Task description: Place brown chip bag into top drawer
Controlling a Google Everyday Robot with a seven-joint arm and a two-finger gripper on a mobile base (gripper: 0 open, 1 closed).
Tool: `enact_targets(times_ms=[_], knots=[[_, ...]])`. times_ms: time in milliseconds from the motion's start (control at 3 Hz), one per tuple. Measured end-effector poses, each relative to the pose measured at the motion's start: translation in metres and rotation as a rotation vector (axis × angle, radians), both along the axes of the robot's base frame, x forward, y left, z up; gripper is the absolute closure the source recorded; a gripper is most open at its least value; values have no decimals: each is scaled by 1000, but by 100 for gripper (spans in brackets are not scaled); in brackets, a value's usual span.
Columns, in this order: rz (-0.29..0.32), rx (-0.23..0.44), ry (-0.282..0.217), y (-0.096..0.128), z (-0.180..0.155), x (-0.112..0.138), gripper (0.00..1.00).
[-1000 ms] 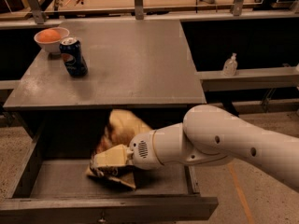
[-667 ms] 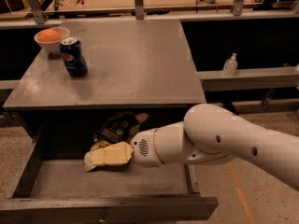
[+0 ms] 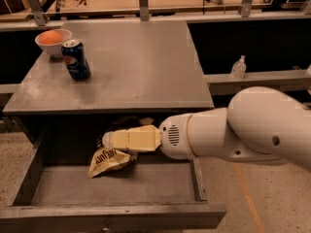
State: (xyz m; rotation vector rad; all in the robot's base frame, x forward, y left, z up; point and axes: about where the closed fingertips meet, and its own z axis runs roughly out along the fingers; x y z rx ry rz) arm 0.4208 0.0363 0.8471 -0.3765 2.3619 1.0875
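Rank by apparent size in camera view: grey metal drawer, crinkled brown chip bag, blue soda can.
Grey metal drawer
Brown chip bag, partly behind the gripper
Blue soda can, farther away; last two close.

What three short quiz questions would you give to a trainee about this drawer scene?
1. True or false: the brown chip bag lies on the cabinet top.
2. Where is the gripper? A: over the open top drawer, close to the bag. B: on the cabinet top. C: on the floor.
3. Fill in: the blue soda can stands beside a white ____.
Key: 1 false, it lies in the drawer; 2 A; 3 bowl.
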Motion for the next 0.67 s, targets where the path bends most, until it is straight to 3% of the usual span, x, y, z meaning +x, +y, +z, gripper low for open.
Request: enact_targets(times_ms=[333, 667], knots=[[-82, -112, -160, -31, 66, 3, 0], [-80, -142, -193, -31, 74, 1, 0]])
